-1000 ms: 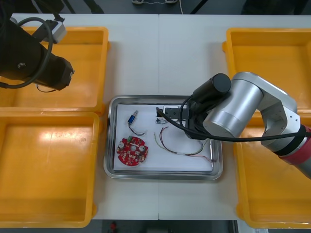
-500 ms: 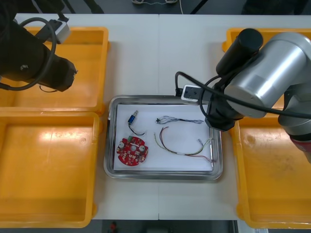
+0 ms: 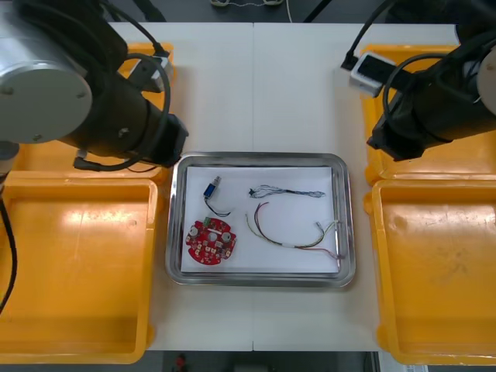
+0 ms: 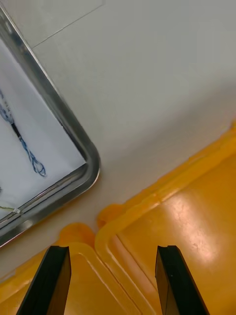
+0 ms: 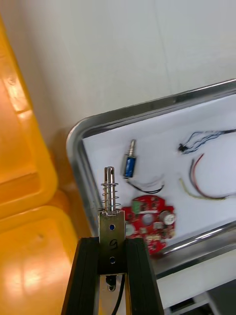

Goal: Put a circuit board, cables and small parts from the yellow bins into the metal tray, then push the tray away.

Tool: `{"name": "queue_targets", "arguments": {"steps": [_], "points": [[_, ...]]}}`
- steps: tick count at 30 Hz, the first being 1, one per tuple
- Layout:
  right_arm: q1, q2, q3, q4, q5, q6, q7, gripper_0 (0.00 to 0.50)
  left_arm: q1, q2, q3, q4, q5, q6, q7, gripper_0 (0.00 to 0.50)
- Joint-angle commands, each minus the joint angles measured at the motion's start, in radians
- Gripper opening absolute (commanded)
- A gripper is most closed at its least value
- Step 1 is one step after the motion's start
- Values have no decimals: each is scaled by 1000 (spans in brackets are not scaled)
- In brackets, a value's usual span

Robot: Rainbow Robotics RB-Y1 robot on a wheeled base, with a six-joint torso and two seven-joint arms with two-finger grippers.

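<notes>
The light table [image 3: 263, 93] is pale grey and matte, with a thin seam [image 3: 253, 85] running straight from its near side to its far edge. Beyond the far edge lies a dark floor [image 3: 341, 9], crossed by slanting black bars [image 3: 313, 11], perhaps the legs of a stand. A small red speck [image 3: 180, 359] sits just past the table's near edge.

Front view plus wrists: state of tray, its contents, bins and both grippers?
yellow bins: visible floors bare
metal tray: on table between bins, loaded
circuit board: flat in tray
blue and white cable: lying in tray
red and yellow cable: lying in tray
blue small metal part: lying in tray
left gripper: shut on sprung small metal part, near tray's left rim
right gripper: open, empty, above right bins
</notes>
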Motion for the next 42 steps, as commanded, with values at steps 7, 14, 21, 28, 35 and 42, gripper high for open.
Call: {"name": "queue_targets", "arguments": {"steps": [7,14,21,28,35,42], "points": [[34,-89,-153,-23,-31,3,-258,500,-68,-62,-285,-4,-136,-16,95,2],[121,-152,-251,-23,-89,3,-426,500,-68,-91,-397,91,-214,-131,121,1],[193,-201,-349,-23,-165,3,-530,500,-73,-131,-451,186,-284,-241,140,0],[296,-238,-421,-23,-203,3,-556,500,-74,-151,-506,295,-340,-364,155,2],[377,-241,-447,-23,-209,3,-573,500,-73,-156,-544,349,-362,-419,169,2],[434,-231,-446,1,-221,3,-585,500,-73,-156,-570,350,-374,-422,183,2]]}}
